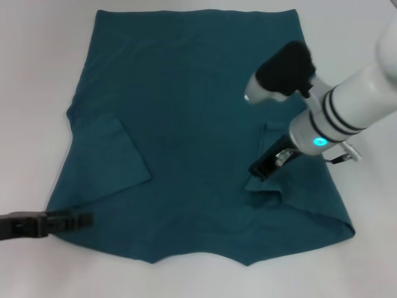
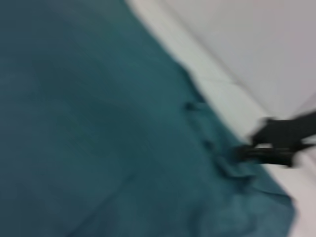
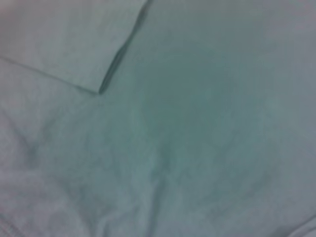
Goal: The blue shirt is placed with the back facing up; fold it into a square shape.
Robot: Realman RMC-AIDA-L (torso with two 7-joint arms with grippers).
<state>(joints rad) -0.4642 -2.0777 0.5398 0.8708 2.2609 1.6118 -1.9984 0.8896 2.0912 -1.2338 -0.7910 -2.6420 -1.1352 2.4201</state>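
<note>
the blue shirt (image 1: 192, 118) is spread flat on the white worktop (image 1: 37, 74), plain side up, with both sleeves folded inward onto the body. the right tool (image 1: 265, 166) is lowered onto the cloth at the folded right sleeve, where the fabric is bunched just under its tip, but whether it is clenched on the cloth cannot be told. the left tool (image 1: 79, 220) is held low at the shirt's near left corner, its tips at the fabric edge, and its state cannot be told either.
</note>
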